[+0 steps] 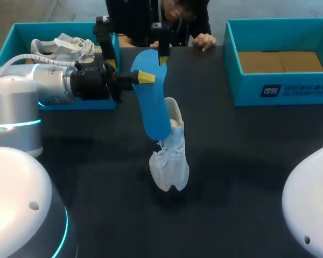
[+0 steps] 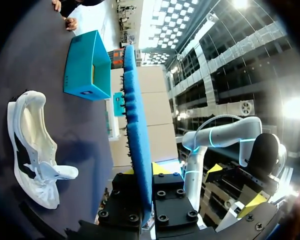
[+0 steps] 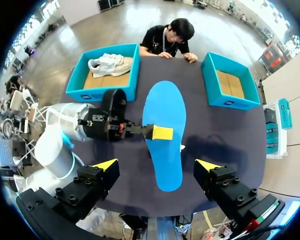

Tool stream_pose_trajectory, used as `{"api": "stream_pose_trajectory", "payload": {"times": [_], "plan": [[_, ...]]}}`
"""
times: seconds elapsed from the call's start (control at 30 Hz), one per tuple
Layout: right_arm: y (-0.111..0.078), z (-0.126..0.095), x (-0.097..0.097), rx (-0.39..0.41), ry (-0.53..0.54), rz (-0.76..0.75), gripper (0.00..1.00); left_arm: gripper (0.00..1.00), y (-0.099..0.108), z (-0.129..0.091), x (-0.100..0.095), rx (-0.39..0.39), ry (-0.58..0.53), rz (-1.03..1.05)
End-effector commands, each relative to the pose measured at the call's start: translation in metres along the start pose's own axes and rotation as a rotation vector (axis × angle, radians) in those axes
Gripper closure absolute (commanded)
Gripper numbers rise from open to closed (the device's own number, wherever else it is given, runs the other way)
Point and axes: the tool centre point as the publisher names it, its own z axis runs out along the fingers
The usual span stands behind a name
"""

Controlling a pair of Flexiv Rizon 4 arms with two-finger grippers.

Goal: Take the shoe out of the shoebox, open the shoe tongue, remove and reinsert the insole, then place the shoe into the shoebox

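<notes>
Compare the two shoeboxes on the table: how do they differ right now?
The left shoebox holds a white shoe; the right shoebox shows only its brown cardboard floor. My left arm partly hides the left shoebox's front wall; the right shoebox's front wall is in full view. Both are teal and lidless.

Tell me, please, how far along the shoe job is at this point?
Done: the shoe sits on the table, not in a box, and the insole is out of it. In hand: the left claw is shut on the insole, held above the shoe; the right claw is open. Left: reinserting the insole and placing the shoe in the empty shoebox.
</notes>
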Motion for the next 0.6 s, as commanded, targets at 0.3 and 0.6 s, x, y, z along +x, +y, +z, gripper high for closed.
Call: {"api": "stream_pose_trajectory", "payload": {"times": [0.3,0.6], "plan": [[0.000,0.002,-0.003,0.009,0.058,0.003,0.00,1.00,0.001,0.000,0.001,0.003,-0.002,0.001],[0.001,0.002,-0.014,0.001,0.150,0.013,0.00,1.00,0.001,0.000,0.001,0.003,-0.002,0.001]]}}
